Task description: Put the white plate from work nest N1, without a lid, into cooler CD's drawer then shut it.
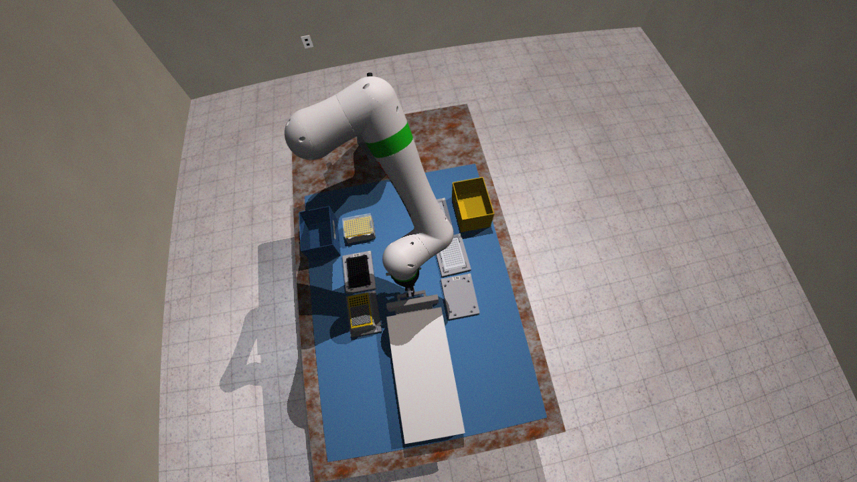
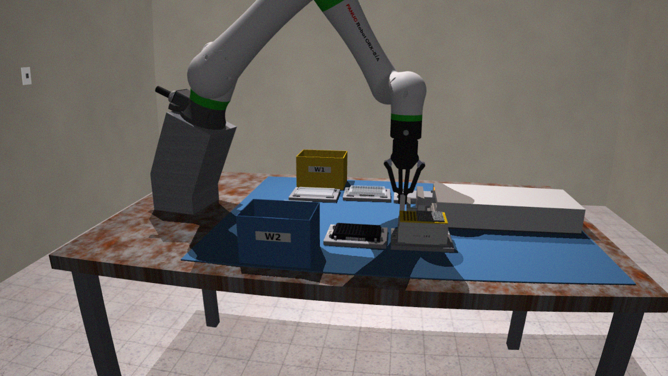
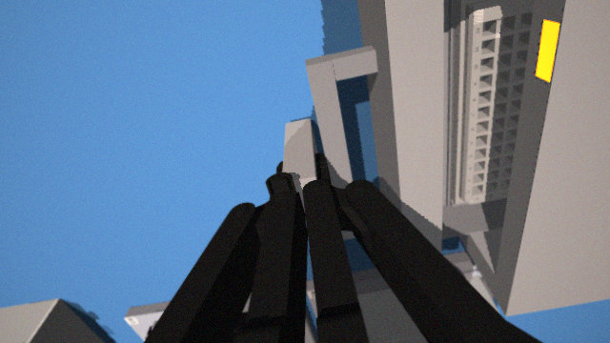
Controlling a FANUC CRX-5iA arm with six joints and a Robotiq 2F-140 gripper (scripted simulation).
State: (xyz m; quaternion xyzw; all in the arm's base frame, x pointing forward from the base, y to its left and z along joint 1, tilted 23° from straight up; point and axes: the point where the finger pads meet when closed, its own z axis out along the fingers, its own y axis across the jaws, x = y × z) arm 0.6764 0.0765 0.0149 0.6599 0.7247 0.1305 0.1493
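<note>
Down at the cooler's near end, we found the gripper [image 2: 404, 195] pointing straight down with its fingers closed together and nothing between them, pressed against the bar handle [image 3: 328, 116] of the drawer [image 3: 411, 119]. The drawer stood only slightly out of the cooler CD [image 1: 426, 383]. In the wrist view we saw a narrow strip of the white plate [image 3: 487, 110] in the gap, its wells facing up, lying inside the drawer. The lamp [image 3: 547, 50] on the housing front glowed amber-yellow.

We noted the work nest N1 [image 1: 460, 298] beside the drawer front, bare of any plate. Next along that row lay another white plate [image 1: 451, 255], then the yellow bin W1 [image 2: 321, 168]. On the other side of the drawer we logged the yellow-topped tip box [image 2: 422, 227], a black plate [image 2: 356, 232] and the blue bin W2 [image 2: 276, 239]. All rested on the blue mat [image 2: 513, 261] over the rust-mottled bench [image 2: 116, 238].
</note>
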